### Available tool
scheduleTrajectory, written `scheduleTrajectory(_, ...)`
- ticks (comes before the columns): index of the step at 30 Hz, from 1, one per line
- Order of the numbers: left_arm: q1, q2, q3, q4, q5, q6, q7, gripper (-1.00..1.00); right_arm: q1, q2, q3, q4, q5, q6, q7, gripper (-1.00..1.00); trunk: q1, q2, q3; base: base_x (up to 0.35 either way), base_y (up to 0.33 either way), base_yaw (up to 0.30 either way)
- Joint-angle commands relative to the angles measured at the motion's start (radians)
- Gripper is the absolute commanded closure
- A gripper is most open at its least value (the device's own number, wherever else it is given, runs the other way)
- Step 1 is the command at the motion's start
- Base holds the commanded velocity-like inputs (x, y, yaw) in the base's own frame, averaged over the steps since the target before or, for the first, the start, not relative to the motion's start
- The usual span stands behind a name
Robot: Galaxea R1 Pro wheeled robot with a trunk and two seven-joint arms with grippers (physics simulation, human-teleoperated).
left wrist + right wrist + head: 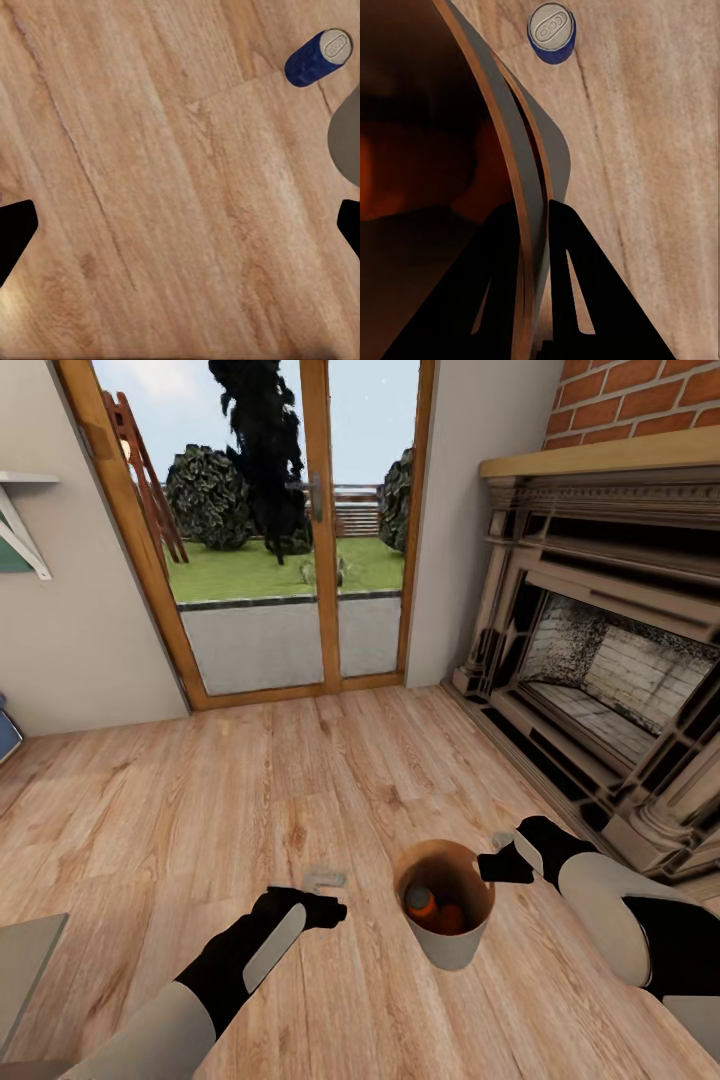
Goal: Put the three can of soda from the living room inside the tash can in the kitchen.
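Two orange cans [432, 908] lie inside the bin [447, 950], which is held above the wood floor [300, 780] near the fireplace [600, 680]. Right fingers [534, 247] are pinched on the bin's rim. Left fingers [328, 880] are spread wide and empty, hovering over the floor left of the bin. One blue can [552, 31] stands upright on the floor just beside the bin.

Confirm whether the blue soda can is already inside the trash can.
No, the blue soda can stands on the wood floor outside the trash can wall.

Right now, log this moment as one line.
room: living room | right gripper: shut on trash can rim | orange cans: in bin | blue can: on floor | left gripper: open
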Motion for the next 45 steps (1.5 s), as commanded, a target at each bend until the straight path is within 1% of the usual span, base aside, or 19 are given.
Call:
scheduleTrajectory(1,-0.004,-0.001,0.000,0.009,0.001,-0.001,0.005,-1.00,0.000,0.000,-0.011,0.000,-0.013,0.002,0.004,1.00,0.000,0.000,0.000,0.000,0.000,0.000)
scheduleTrajectory(3,-0.006,-0.002,0.005,0.021,0.001,-0.002,0.009,-1.00,0.000,0.000,-0.011,0.001,-0.012,0.002,0.003,1.00,0.000,0.000,0.000,0.000,0.000,0.000)
scheduleTrajectory(5,-0.009,-0.002,0.021,0.038,0.001,-0.005,0.011,-1.00,0.001,0.000,-0.011,0.001,-0.013,0.002,0.003,1.00,0.000,0.000,0.000,0.000,0.000,0.000)
scheduleTrajectory(6,-0.014,-0.002,0.046,0.063,0.001,-0.009,0.011,-1.00,0.000,0.000,-0.011,0.002,-0.013,0.003,0.003,1.00,0.000,0.000,0.000,0.000,0.000,0.000)
scheduleTrajectory(9,-0.034,-0.003,0.087,0.118,0.000,-0.014,0.010,-1.00,0.000,0.000,-0.011,0.002,-0.012,0.003,0.004,1.00,0.000,0.000,0.000,0.000,0.000,0.000)
scheduleTrajectory(10,-0.050,-0.003,0.105,0.155,0.000,-0.016,0.010,-1.00,0.000,-0.001,-0.011,0.002,-0.011,0.003,0.004,1.00,0.000,0.000,0.000,0.000,0.000,0.000)
scheduleTrajectory(12,-0.062,-0.004,0.116,0.185,0.001,-0.017,0.010,-1.00,0.000,-0.001,-0.011,0.002,-0.010,0.003,0.004,1.00,0.000,0.000,0.000,0.000,0.000,0.000)
scheduleTrajectory(13,-0.074,-0.004,0.126,0.214,0.001,-0.016,0.009,-1.00,0.000,-0.001,-0.011,0.002,-0.009,0.003,0.004,1.00,0.000,0.000,0.000,0.000,0.000,0.000)
scheduleTrajectory(18,-0.084,-0.004,0.135,0.240,0.001,-0.011,0.011,-1.00,0.001,-0.001,-0.011,0.002,-0.009,0.003,0.004,1.00,0.000,0.000,0.000,0.000,0.000,0.000)
scheduleTrajectory(25,-0.086,-0.006,0.139,0.238,0.001,-0.009,0.012,-1.00,0.001,-0.001,-0.011,0.002,-0.008,0.002,0.004,1.00,0.000,0.000,0.000,0.000,0.000,0.000)
scheduleTrajectory(33,-0.086,-0.014,0.138,0.232,-0.002,-0.008,0.016,-1.00,0.001,-0.001,-0.010,0.004,-0.007,0.001,0.004,1.00,0.000,0.000,0.000,0.000,0.000,0.000)
scheduleTrajectory(41,-0.085,-0.018,0.133,0.232,-0.005,-0.010,0.019,-1.00,0.002,0.000,-0.010,0.002,-0.007,-0.001,0.005,1.00,0.000,0.000,0.000,0.000,0.000,0.000)
scheduleTrajectory(45,-0.085,-0.021,0.131,0.232,-0.005,-0.013,0.020,-1.00,0.011,0.000,-0.010,-0.001,-0.008,-0.002,0.006,1.00,0.000,0.000,0.000,0.000,0.000,0.000)
